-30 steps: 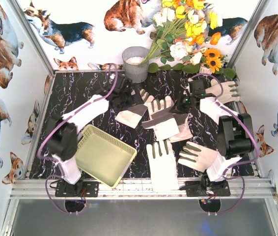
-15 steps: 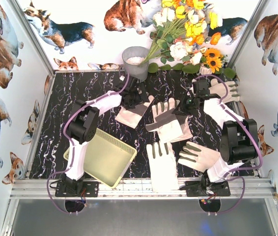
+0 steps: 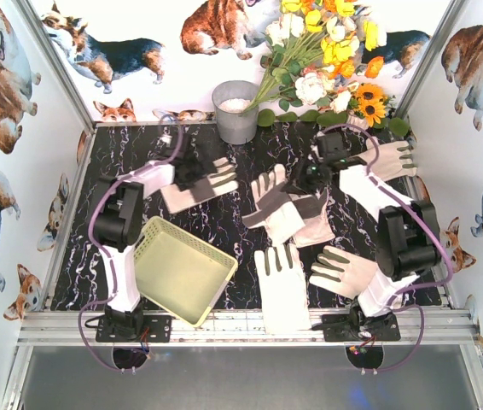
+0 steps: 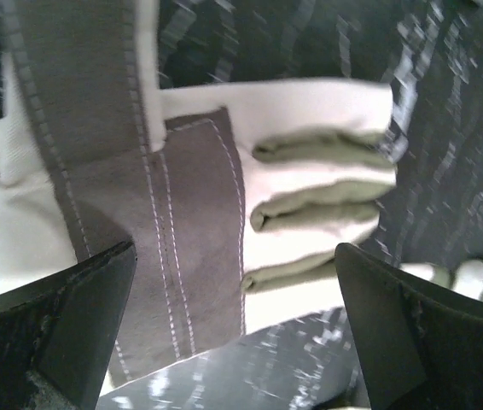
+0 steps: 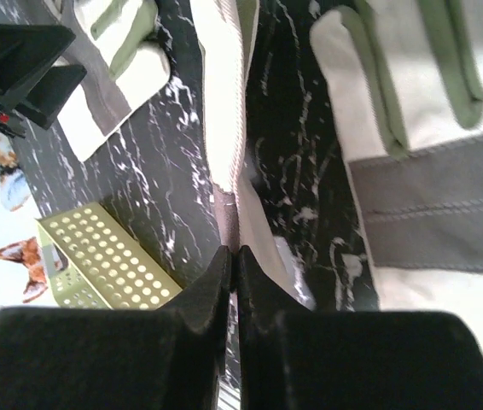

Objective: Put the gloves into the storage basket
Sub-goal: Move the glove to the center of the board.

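My left gripper (image 3: pixel 190 171) (image 4: pixel 235 256) is open, with its jaws wide apart over a cream glove with a grey palm patch (image 3: pixel 206 184) (image 4: pixel 190 196) that lies flat on the black marbled table. My right gripper (image 3: pixel 298 181) (image 5: pixel 235 252) is shut on the thin edge of another grey-patched glove (image 3: pixel 269 196) (image 5: pixel 224 111) at mid table. The pale yellow-green storage basket (image 3: pixel 182 269) (image 5: pixel 96 256) sits at the front left, tilted, with nothing showing in it. More gloves lie at the front centre (image 3: pixel 282 286), front right (image 3: pixel 344 272), back right (image 3: pixel 391 158) and under the held one (image 3: pixel 310 226).
A grey metal bucket (image 3: pixel 235 111) stands at the back centre, with a bunch of flowers (image 3: pixel 327 60) beside it at the back right. Printed walls close in the table on three sides. The left arm's elbow (image 3: pixel 118 224) stands just left of the basket.
The left gripper has swung left from near the bucket, and its grey-patched glove has moved left with it. The right gripper has moved left, dragging its glove a little.
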Tool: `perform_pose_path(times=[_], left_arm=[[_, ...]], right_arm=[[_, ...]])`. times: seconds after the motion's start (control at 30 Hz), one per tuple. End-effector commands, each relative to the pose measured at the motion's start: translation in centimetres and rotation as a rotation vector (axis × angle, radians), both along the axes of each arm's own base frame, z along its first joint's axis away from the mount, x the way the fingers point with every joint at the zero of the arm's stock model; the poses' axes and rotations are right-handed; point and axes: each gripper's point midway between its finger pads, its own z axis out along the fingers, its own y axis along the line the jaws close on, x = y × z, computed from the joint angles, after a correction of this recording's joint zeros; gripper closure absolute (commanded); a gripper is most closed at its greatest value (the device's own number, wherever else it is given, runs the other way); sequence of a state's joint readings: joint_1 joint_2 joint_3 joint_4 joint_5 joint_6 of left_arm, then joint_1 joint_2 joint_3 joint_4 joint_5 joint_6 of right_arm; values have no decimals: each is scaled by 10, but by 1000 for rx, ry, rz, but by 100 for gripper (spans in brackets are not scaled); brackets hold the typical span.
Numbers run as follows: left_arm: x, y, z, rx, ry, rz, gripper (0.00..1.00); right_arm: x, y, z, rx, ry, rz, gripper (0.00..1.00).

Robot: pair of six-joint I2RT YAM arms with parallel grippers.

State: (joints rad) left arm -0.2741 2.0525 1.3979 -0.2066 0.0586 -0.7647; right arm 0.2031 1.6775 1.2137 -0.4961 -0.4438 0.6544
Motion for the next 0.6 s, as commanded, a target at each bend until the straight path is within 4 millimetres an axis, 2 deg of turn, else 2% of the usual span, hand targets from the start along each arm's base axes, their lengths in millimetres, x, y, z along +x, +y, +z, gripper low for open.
perform_pose_path(times=[0.0, 0.13, 0.2, 0.27, 0.33, 0.43, 0.53, 0.57], left_arm=[[-21, 75, -39, 135, 127, 65, 3], [-9, 107, -37, 168, 140, 80, 2], [-2, 116, -31, 180, 139, 79, 2], [5, 116, -18, 168, 114, 72, 2], [11, 106, 2, 128, 66, 54, 2], [9, 80, 32, 76, 3, 0, 2], [-7, 49, 46, 34, 6, -75, 3], [-17, 41, 45, 28, 17, -93, 3]], right_arm=[[39, 22, 22, 53, -82, -77, 100], [52, 47, 13, 57, -71, -117, 100], [56, 62, 9, 60, -69, -133, 100], [55, 77, 2, 65, -51, -154, 100], [50, 91, -7, 54, -43, -161, 100], [41, 104, -21, 21, -29, -170, 100], [40, 103, -32, -17, -16, -214, 100], [41, 101, -35, -17, -7, -233, 100]])
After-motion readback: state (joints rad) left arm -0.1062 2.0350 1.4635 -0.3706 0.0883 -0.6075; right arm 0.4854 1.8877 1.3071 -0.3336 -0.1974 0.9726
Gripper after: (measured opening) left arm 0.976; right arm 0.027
